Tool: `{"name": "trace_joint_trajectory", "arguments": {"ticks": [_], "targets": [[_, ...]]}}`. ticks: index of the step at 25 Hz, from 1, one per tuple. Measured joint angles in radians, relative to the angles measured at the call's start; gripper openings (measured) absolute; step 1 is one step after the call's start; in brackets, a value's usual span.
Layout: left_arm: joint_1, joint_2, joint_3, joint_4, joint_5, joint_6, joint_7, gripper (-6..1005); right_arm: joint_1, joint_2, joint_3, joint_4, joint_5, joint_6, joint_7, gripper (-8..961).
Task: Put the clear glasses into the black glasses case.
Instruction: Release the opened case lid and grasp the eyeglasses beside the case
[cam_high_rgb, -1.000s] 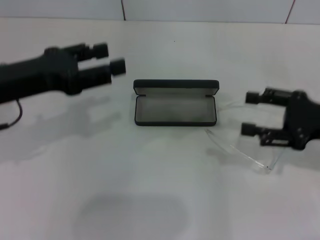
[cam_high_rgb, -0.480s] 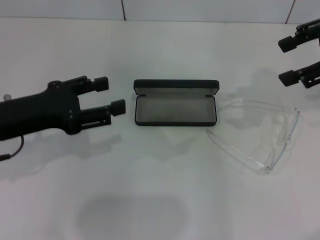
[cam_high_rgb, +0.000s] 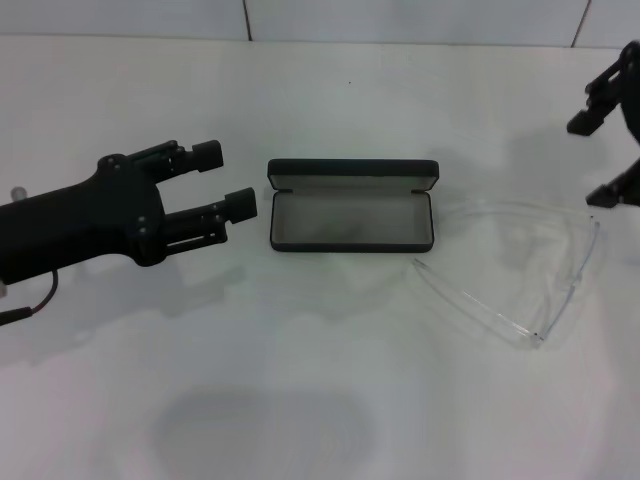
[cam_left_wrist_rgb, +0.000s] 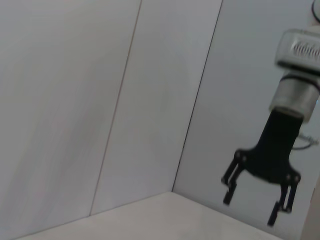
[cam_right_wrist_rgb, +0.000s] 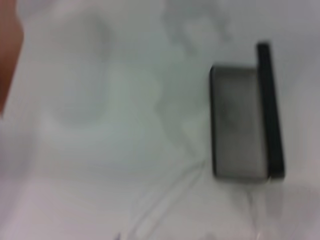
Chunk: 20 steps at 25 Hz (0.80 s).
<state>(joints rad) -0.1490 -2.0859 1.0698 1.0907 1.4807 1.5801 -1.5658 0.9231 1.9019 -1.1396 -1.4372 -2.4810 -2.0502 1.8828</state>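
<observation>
The black glasses case (cam_high_rgb: 352, 205) sits open in the middle of the white table (cam_high_rgb: 300, 400), lid propped up behind, grey lining bare and nothing inside yet. The clear glasses (cam_high_rgb: 520, 265) lie flat on the table just to the case's right, arms unfolded, the near arm running off towards the case's front corner. Unfolded like that they look too wide to drop straight in, so folding probably has to come first.

The left gripper (cam_high_rgb: 225, 180) hovers just left of the case, fingers spread and holding nothing, pointed at the case's short end, likely placed to steady it. The right gripper (cam_high_rgb: 610, 160) hangs high at the far right edge, above and beyond the glasses, also spread and empty; part of it is cut off by the frame, so that reading is a little tentative.

Nothing else stands between glasses and case. The right wrist view shows the open case and faint clear plastic beside it.
</observation>
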Motion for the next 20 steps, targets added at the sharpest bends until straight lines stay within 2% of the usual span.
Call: {"name": "trace_joint_trajectory", "arguments": {"ticks": [2, 3, 5, 9, 11, 14, 20], "targets": [[0.000, 0.000, 0.001, -0.001, 0.000, 0.003, 0.005, 785, 0.003, 0.013, -0.060, 0.000, -0.051, 0.010, -0.010, 749], [-0.003, 0.000, 0.005, -0.003, 0.003, 0.012, 0.017, 784, 0.004, 0.028, -0.102, 0.002, -0.086, 0.015, -0.023, 749], [-0.006, 0.000, 0.014, -0.005, 0.012, 0.032, 0.048, 784, 0.007, 0.043, -0.131, 0.004, -0.109, 0.017, -0.039, 748], [-0.007, -0.003, 0.015, -0.016, 0.017, 0.042, 0.078, 784, 0.018, 0.096, -0.200, 0.006, -0.177, 0.023, -0.097, 748], [-0.007, -0.003, 0.015, -0.020, 0.017, 0.042, 0.080, 784, 0.019, 0.111, -0.243, 0.013, -0.208, 0.035, -0.121, 748], [-0.009, -0.004, 0.016, -0.027, 0.021, 0.042, 0.093, 784, 0.017, 0.115, -0.309, 0.041, -0.217, 0.068, -0.140, 748], [-0.010, -0.004, 0.017, -0.046, 0.051, 0.044, 0.163, 784, -0.004, 0.120, -0.373, 0.103, -0.218, 0.128, -0.205, 748]]}}
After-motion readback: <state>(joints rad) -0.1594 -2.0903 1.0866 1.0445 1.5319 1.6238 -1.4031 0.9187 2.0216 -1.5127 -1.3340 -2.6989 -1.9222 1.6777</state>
